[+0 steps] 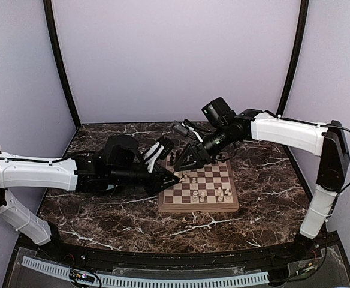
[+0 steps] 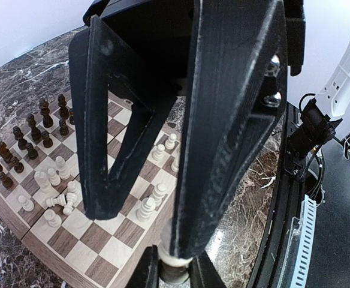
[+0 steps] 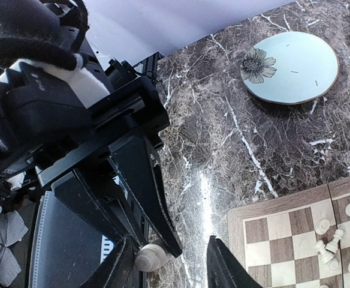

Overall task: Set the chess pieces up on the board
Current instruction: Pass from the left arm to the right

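While the left gripper (image 1: 172,176) is clamped on a single cream piece (image 2: 175,265) over the left part of the board (image 1: 199,207), the coming move turns on how that piece sits relative to the other hand. Seen from above, the left arm (image 1: 37,171) reaches in from 9 o'clock with its tip aimed at 3 o'clock. The right gripper (image 3: 174,270) meets it from about 1 o'clock, tip to tip.

The right gripper's jaws stand apart. In the right wrist view the held piece lies inside the gap, hard by the 9 o'clock finger (image 3: 122,267) and well clear of the 3 o'clock finger (image 3: 223,267), so it is off centre. Whether it touches the nearer finger cannot be told, nor which way its long axis runs.

This reads as a handover. The right gripper would likely need to shift toward 9 o'clock in its own view before closing squarely.

From above, most of the board lies at about 4 o'clock from both tips. The dark pieces (image 2: 31,138) are ranked along one side. The cream pieces (image 2: 49,180) are only partly stood, a few of them lying toppled.
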Motion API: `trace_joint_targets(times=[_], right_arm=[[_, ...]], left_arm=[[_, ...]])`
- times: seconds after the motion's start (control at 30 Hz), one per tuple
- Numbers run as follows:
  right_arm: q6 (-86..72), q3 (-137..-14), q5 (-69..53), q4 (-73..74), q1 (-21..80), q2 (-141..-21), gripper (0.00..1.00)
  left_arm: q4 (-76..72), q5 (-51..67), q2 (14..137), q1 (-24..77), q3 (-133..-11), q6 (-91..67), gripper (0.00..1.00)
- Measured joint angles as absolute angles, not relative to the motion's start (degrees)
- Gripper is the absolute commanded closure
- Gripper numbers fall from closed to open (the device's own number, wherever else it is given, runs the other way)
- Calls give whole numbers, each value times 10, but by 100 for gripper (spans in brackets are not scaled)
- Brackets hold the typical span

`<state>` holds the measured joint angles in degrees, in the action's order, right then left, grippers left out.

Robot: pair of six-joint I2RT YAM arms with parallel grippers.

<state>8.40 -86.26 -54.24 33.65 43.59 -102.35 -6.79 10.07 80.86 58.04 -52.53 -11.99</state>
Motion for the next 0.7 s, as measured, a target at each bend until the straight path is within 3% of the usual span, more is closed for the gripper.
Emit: trace_joint_targets(times=[0.37,0.57,0.7], right_arm=[[89,-863,-544,339,443,-1023,76],[89,-863,-544,340,444,-1023,71],[90,-863,-542,340,446,-1023,73]], left_arm=[[-68,95,810,580,-526,-119,87],[-68,86,811,580,-526,-119,87],[-68,76,811,580,-526,-119,87]])
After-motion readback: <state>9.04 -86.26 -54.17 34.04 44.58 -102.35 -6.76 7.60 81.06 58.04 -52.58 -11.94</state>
